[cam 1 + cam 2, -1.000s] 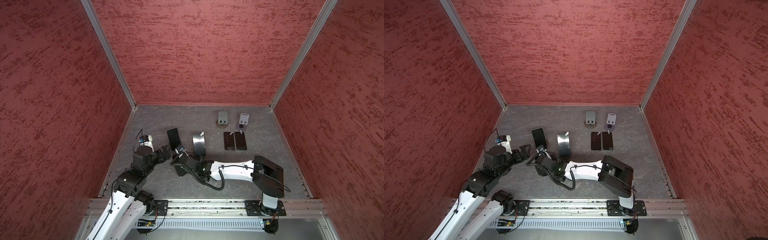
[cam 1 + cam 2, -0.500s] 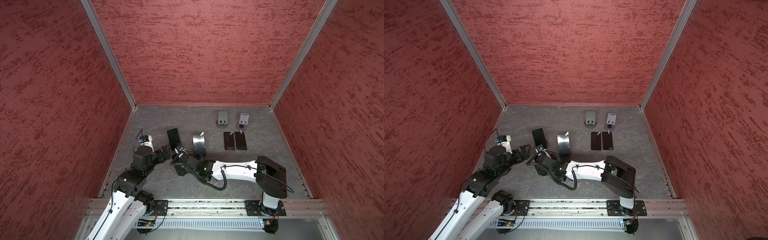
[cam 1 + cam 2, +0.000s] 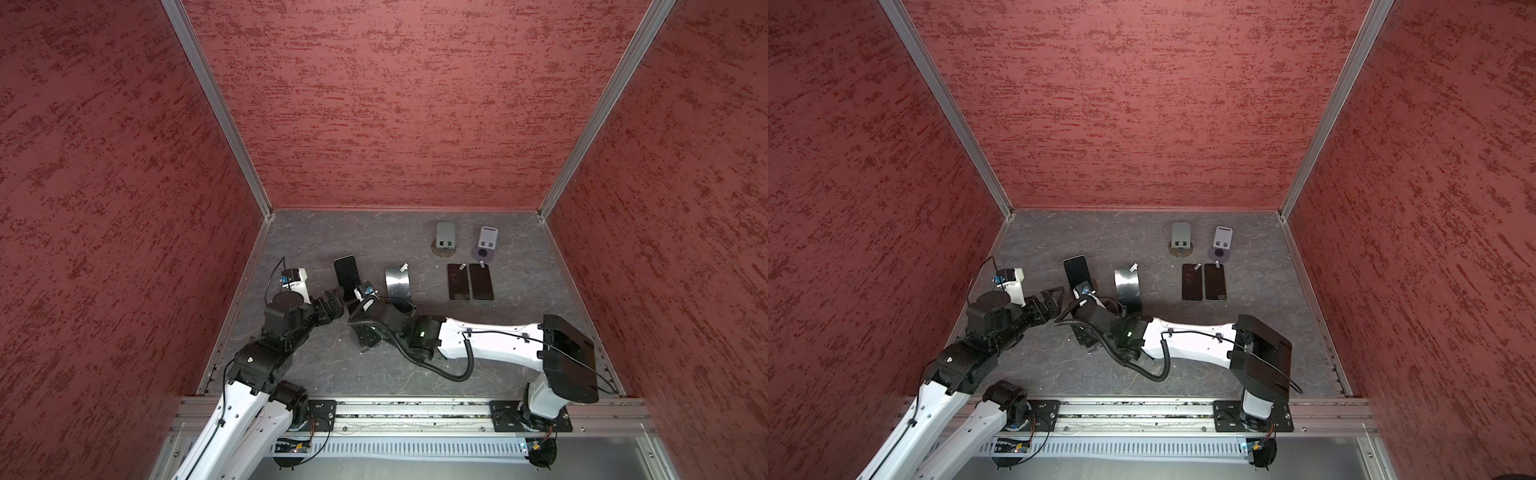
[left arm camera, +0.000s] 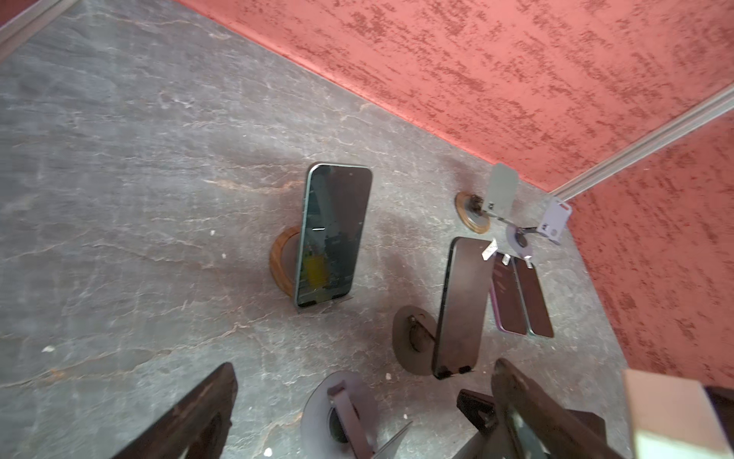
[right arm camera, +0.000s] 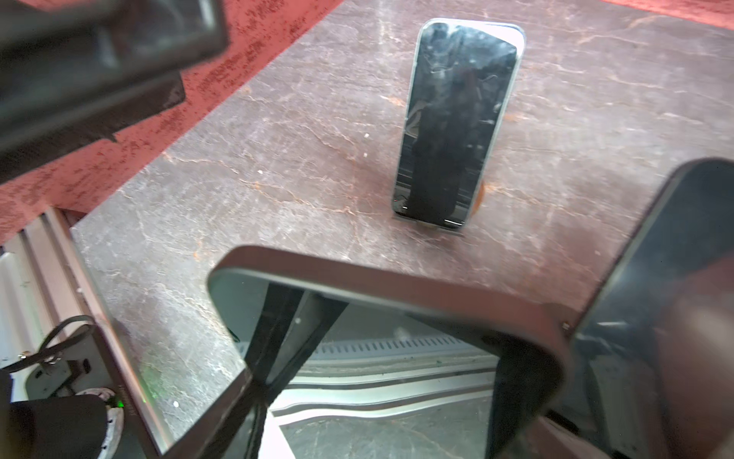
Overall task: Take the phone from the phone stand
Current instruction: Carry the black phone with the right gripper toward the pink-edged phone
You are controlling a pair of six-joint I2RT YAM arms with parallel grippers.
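Observation:
My right gripper reaches across to the left side and is shut on a phone. The phone's mirror-like screen fills the near part of the right wrist view. A grey phone stand, a round base with a thin arm, shows in the left wrist view. It lies between the fingers of my left gripper, which is wide open and empty. In a top view the left gripper sits just left of the right wrist. I cannot tell whether the phone touches the stand.
A dark phone leans on a wooden-based stand just behind both grippers. A reflective tagged slab stands on a dark round base to its right. Two phones lie flat further right, with a grey stand and a lilac stand behind them.
The right arm's elbow has swung a little to the right while its gripper stayed by the stand. The left arm has not moved.

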